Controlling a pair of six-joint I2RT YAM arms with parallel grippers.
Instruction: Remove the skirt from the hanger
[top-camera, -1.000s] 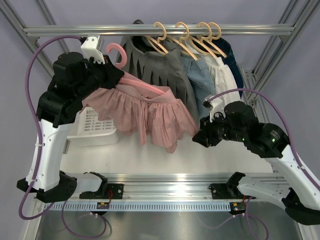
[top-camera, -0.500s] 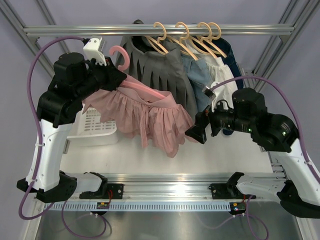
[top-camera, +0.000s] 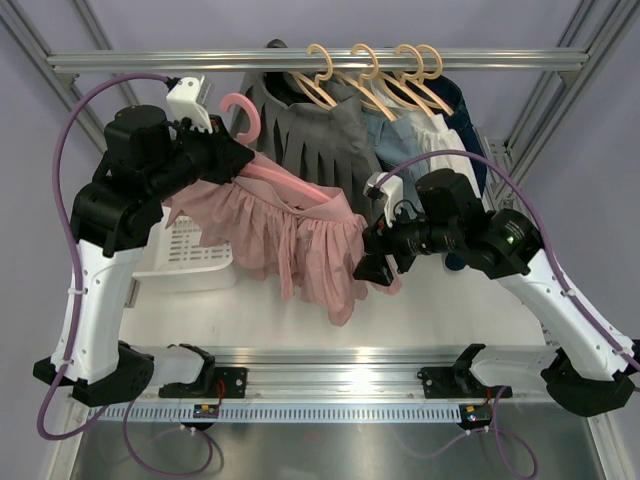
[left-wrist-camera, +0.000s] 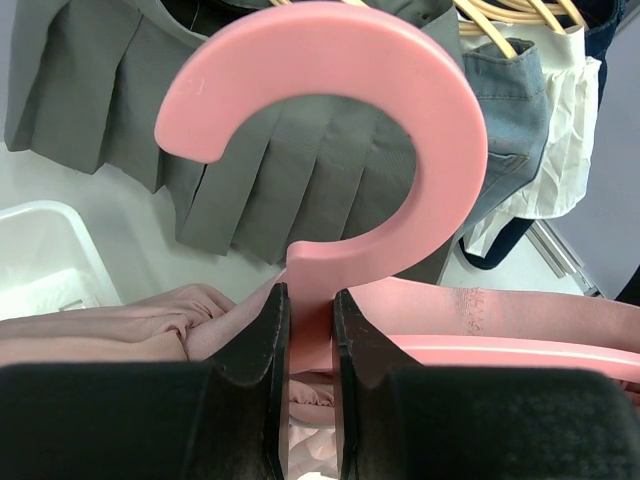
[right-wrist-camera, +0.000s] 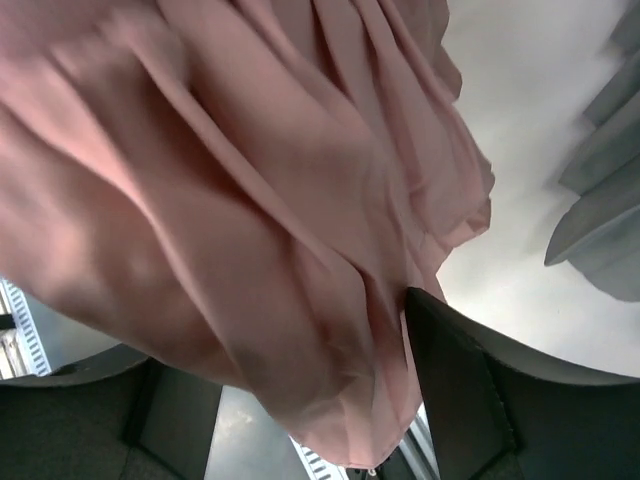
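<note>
1. Pink hanger (top-camera: 290, 176) (left-wrist-camera: 440, 130): held in the air in front of the rail (top-camera: 300, 60), its hook apart from the rail. The long axis slopes from upper left, at the left arm, down to the right, toward the right arm. The hook rises from the high end and its opening faces left.
2. Pink skirt (top-camera: 290, 232) (right-wrist-camera: 250, 200): on the hanger bar, waistband gathered along the slope and pleats hanging down above the desk (top-camera: 450, 310). It hangs between the two arms, just right of the white basket (top-camera: 195, 255).
3. Left end effector (top-camera: 232, 150) (left-wrist-camera: 310, 320): clenched on the neck of the pink hanger, one finger on each side, directly below the hook.
4. Right end effector (top-camera: 372, 262) (right-wrist-camera: 310, 400): released, fingers spread wide at the skirt's lower right edge, with cloth draping between them.
5. Grey pleated skirt (top-camera: 320, 130) and other garments: on wooden hangers (top-camera: 370, 75) hooked over the rail, behind item 2.
</note>
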